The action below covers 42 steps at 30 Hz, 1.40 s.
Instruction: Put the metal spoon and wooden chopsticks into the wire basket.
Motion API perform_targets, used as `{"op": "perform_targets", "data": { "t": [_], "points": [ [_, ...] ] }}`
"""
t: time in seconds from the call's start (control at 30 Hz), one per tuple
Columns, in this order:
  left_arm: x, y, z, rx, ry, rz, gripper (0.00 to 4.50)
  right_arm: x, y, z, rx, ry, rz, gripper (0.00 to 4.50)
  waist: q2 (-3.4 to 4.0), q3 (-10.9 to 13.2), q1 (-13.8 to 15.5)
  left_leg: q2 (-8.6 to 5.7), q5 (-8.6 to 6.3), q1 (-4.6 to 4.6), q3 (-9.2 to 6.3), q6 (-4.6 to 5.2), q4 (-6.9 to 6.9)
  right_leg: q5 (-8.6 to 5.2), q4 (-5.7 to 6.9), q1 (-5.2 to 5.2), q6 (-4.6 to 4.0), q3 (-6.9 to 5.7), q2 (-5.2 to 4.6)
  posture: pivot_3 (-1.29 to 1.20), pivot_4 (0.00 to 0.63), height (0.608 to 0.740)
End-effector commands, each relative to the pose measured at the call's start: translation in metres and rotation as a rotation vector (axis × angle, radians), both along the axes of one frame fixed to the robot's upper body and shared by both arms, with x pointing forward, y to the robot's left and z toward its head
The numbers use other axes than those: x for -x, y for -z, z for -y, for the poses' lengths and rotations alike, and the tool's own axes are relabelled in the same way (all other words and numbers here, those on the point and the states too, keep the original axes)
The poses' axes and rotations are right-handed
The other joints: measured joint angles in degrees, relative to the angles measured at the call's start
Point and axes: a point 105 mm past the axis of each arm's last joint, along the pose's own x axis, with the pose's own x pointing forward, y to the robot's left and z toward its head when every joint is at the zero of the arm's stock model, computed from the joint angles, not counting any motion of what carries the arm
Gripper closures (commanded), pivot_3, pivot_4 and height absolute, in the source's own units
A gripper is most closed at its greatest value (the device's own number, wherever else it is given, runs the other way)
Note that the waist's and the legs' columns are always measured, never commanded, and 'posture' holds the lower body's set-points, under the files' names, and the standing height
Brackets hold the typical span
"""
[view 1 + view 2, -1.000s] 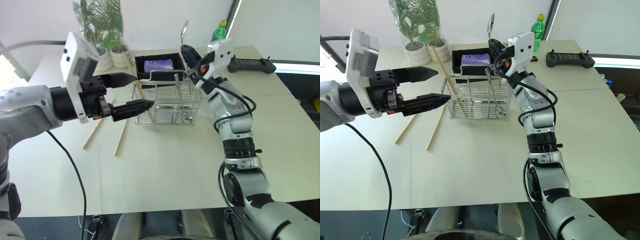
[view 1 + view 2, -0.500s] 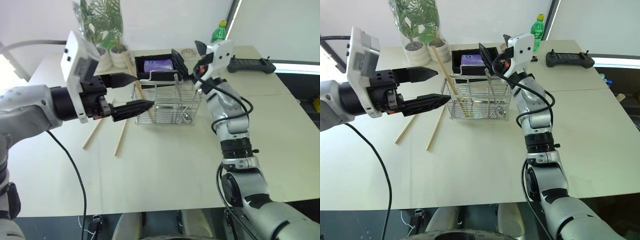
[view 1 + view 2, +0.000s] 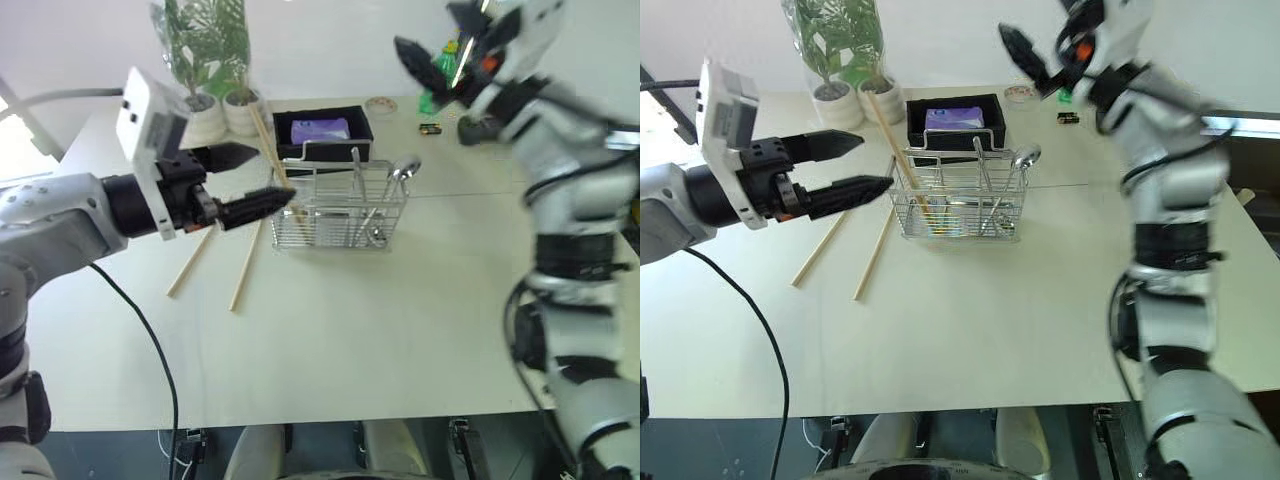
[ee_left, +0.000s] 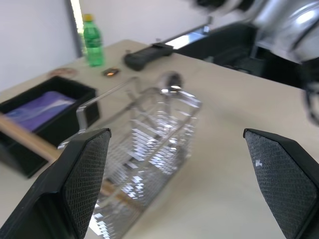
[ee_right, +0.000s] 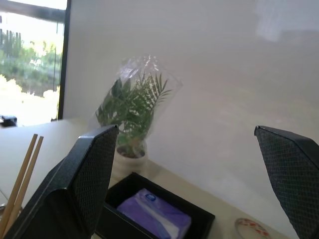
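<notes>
Spoon's away: my right gripper (image 3: pixel 1035 50) has let go and lifted, jaws wide and empty, and the metal spoon (image 3: pixel 1018 163) now stands in the wire basket (image 3: pixel 958 205). My left gripper (image 3: pixel 852 165) hangs open beside it; two wooden chopsticks (image 3: pixel 845 253) lie on the table, others, I think, already lean inside.

A wide, pale cream desk (image 3: pixel 400 340) takes up most of the scene, with a thin seam running across it towards 3 o'clock. Behind it at 12 o'clock stands a plain white wall (image 3: pixel 320 40), evenly lit. At 11 o'clock on the desk, potted green plants (image 3: pixel 205 45) wrapped in clear film stand in white pots. Strong daylight comes in from 9 o'clock, and the right wrist view shows a window (image 5: pixel 30 59) there with greenery outside. At 3 o'clock, past the desk's edge, the surroundings turn dark. Below the desk's near edge at 6 o'clock lies a dark floor (image 3: pixel 110 455).
</notes>
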Motion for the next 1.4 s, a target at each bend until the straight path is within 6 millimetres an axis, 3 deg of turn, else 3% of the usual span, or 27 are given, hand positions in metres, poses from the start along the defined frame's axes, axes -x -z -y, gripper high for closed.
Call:
{"op": "perform_targets", "data": {
  "t": [0.03,0.17,0.37,0.57,0.9,1.07,1.27,1.4],
  "points": [
    [-0.011,-0.012,-0.022,0.049,-0.131,0.061,0.0,0.029,-0.013,-0.004,0.128,-0.156,-0.066,0.02,-0.1,-0.02,0.01,0.0,0.0,0.0,0.0,0.0,-0.02,0.0,-0.02,0.0,0.0,0.0,0.0,0.0,0.15,0.714],
    [-0.025,0.005,-0.041,0.011,-0.243,-0.008,0.0,0.058,0.004,-0.002,0.356,-0.282,-0.178,0.02,-0.1,0.0,-0.1,-0.01,0.0,-0.01,0.06,0.0,-0.03,0.0,-0.06,0.0,0.0,0.02,-0.06,0.0,0.15,0.714],
    [-0.052,0.044,-0.078,-0.122,-0.431,-0.151,0.0,0.097,0.056,0.012,0.641,-0.435,-0.349,0.02,-0.18,0.02,0.09,-0.01,-0.01,-0.01,0.06,0.0,-0.02,-0.02,-0.05,0.01,0.03,0.0,-0.04,0.0,0.15,0.714],
    [-0.07,0.09,-0.108,-0.206,-0.544,-0.326,0.0,0.095,0.074,0.019,0.594,-0.369,-0.395,0.02,-0.2,0.02,-0.04,0.0,-0.01,-0.01,0.09,-0.01,0.07,-0.01,-0.02,0.0,0.01,0.01,-0.06,0.0,0.15,0.714],
    [-0.116,0.157,-0.1,-0.232,-0.528,-0.466,0.0,0.102,0.089,0.014,0.493,-0.318,-0.412,0.02,-0.29,-0.02,1.77,-0.03,0.0,-0.19,0.04,-0.02,0.22,0.01,-0.04,-0.04,0.02,-0.02,-0.09,0.0,0.15,0.714],
    [-0.136,0.167,-0.099,-0.256,-0.531,-0.48,0.0,0.11,0.09,0.012,0.505,-0.317,-0.43,0.02,-0.32,-0.03,1.79,-0.1,0.0,-0.27,0.03,-0.02,0.41,0.06,-0.03,-0.02,0.1,-0.05,-0.16,0.0,0.15,0.714],
    [-0.157,0.149,-0.092,-0.265,-0.51,-0.477,0.0,0.117,0.092,0.013,0.527,-0.333,-0.445,0.02,-0.41,-0.03,1.55,-0.11,0.0,-0.3,0.04,-0.01,0.49,0.16,-0.04,0.0,0.3,-0.08,-0.18,0.0,0.15,0.714],
    [-0.161,0.15,-0.089,-0.339,-0.489,-0.518,0.0,0.112,0.092,0.012,0.495,-0.314,-0.435,0.02,-0.43,-0.03,1.37,-0.13,-0.01,-0.31,0.06,-0.01,0.51,0.19,-0.03,0.0,0.36,-0.09,-0.18,0.0,0.15,0.714]
  ]
}}
